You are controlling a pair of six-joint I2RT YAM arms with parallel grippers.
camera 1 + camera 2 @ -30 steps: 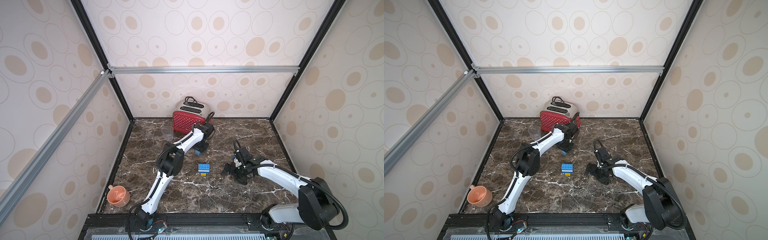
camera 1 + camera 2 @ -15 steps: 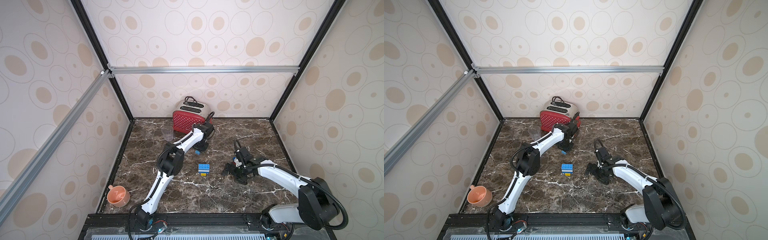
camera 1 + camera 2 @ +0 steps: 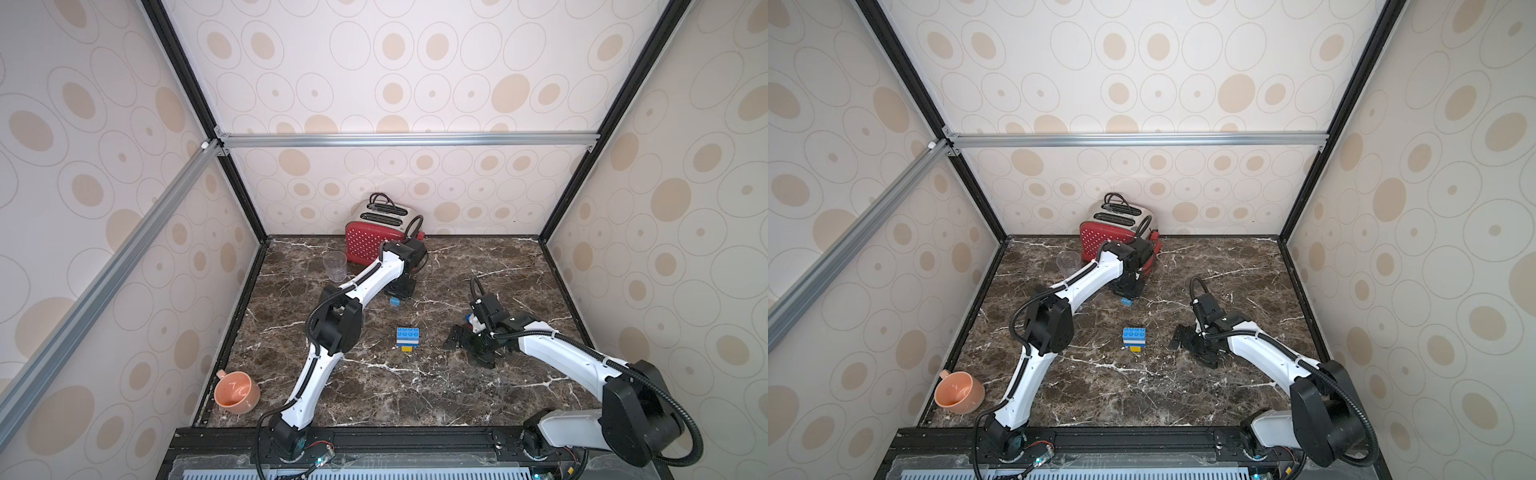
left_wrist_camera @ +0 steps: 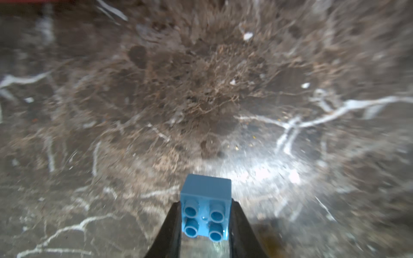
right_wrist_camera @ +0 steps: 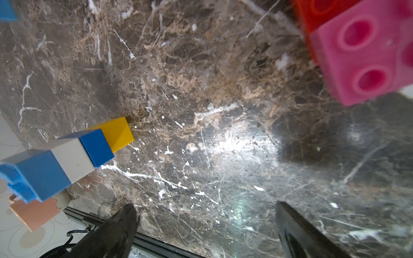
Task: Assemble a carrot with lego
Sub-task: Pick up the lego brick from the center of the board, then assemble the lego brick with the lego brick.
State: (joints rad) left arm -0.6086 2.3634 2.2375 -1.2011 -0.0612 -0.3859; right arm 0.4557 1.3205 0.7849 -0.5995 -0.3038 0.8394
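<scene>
The partly built carrot (image 3: 407,338) (image 3: 1134,338) lies mid-table: a yellow tip, then blue, white and wider blue layers, also seen in the right wrist view (image 5: 67,156). My left gripper (image 4: 205,202) (image 3: 401,293) is shut on a small blue lego brick (image 4: 205,214) (image 3: 395,302), close to the marble in front of the toaster. My right gripper (image 5: 205,214) (image 3: 467,349) stands open and empty just right of the carrot. A pink brick (image 5: 362,51) and a red brick (image 5: 312,13) lie beside that arm.
A red toaster (image 3: 374,237) stands against the back wall, with a clear cup (image 3: 335,266) to its left. An orange mug (image 3: 237,392) lies at the front left corner. Walls enclose the marble table (image 3: 415,395).
My left gripper has closed on the small blue brick. Both arms have hardly moved, and the carrot stack stays where it was.
</scene>
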